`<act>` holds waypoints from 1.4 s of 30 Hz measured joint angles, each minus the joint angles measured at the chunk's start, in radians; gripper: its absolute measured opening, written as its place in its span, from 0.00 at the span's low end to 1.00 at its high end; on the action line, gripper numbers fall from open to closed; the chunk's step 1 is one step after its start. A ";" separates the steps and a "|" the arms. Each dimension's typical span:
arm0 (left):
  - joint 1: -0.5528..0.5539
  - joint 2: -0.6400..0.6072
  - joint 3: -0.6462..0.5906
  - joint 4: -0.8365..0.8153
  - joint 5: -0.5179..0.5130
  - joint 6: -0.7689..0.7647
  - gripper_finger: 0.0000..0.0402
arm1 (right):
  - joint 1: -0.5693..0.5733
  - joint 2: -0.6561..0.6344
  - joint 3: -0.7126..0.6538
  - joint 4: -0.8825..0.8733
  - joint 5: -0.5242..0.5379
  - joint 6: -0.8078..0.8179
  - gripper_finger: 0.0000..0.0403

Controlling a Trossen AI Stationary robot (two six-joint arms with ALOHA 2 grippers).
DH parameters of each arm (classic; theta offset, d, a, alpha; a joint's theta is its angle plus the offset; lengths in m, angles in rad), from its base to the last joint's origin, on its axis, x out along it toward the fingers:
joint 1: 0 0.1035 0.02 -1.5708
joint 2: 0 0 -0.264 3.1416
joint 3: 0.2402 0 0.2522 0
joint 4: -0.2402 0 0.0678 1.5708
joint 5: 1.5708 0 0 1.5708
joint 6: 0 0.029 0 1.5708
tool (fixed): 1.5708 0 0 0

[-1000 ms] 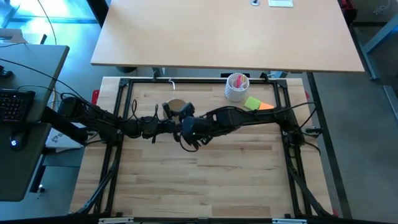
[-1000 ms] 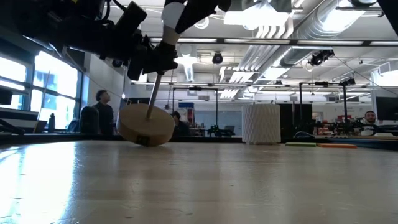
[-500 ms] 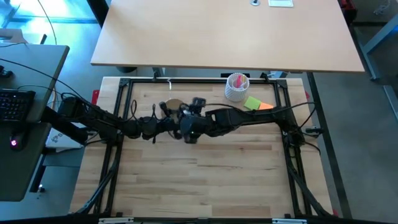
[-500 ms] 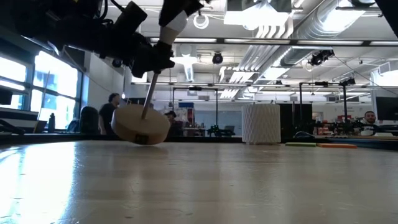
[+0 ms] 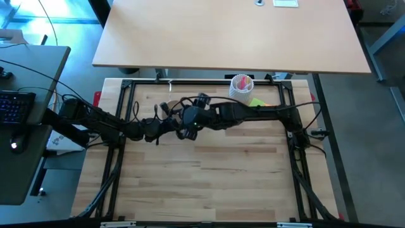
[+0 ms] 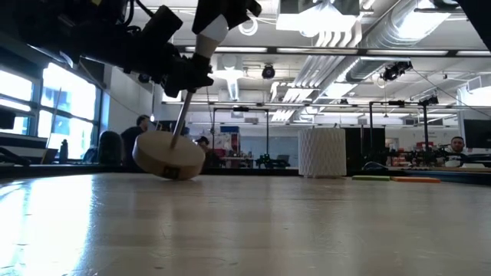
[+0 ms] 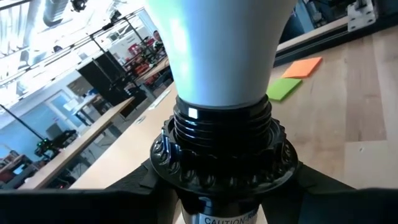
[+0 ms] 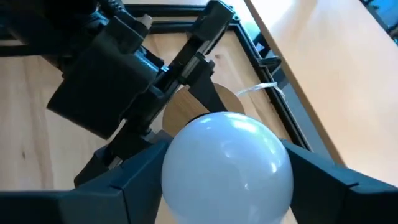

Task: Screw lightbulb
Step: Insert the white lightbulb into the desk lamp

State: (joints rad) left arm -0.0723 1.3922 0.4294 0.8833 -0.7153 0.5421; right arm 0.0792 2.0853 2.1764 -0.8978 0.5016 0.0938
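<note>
The white lightbulb (image 8: 227, 155) sits with its neck (image 7: 224, 93) in the black threaded socket (image 7: 224, 155) of a lamp stand. A thin rod (image 6: 178, 119) joins the socket to the round wooden base (image 6: 169, 157), which is tilted. My left gripper (image 7: 224, 199) is shut on the socket. My right gripper (image 8: 227, 186) is shut on the bulb. Both meet near the table's far middle (image 5: 183, 119). The bulb's screw base is hidden inside the socket. My left gripper pinches the black socket's lower part (image 7: 186, 199) between its two fingers, coming level from the table's left. The stand hangs tilted below it, its wooden base low near the table; whether the base touches the table I cannot tell. My right gripper pinches the bulb's round white dome (image 8: 180, 168) between its two fingers (image 8: 130, 186), one on each side. It comes from above the bulb, along the bulb's axis. The bulb's neck stands in the socket.
A white ribbed cup (image 5: 241, 88) with pink contents stands at the far right of the bulb, also in the low view (image 6: 322, 152). Green and orange pads (image 5: 258, 103) lie beside it. The black frame (image 5: 209, 82) borders the table. People show in the room behind.
My right gripper has gone toward the table's far edge and has turned about the bulb's axis, still shut on the bulb. The stand has tipped a little with it; its wooden base has swung slightly sideways and stays tilted.
</note>
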 joint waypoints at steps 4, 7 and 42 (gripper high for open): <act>0.000 0.001 0.001 -0.005 0.021 0.019 0.41 | -0.013 0.000 0.003 0.025 -0.055 0.009 0.76; 0.000 0.001 0.002 -0.007 0.029 0.020 0.41 | -0.024 -0.001 0.016 0.019 -0.106 0.010 0.78; 0.000 -0.002 0.002 -0.051 0.114 0.052 0.41 | 0.050 0.067 0.133 -0.203 0.016 -0.769 0.60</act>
State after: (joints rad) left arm -0.0725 1.3903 0.4316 0.8327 -0.6009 0.5946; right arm 0.1291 2.1525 2.3093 -1.1010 0.5175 -0.6756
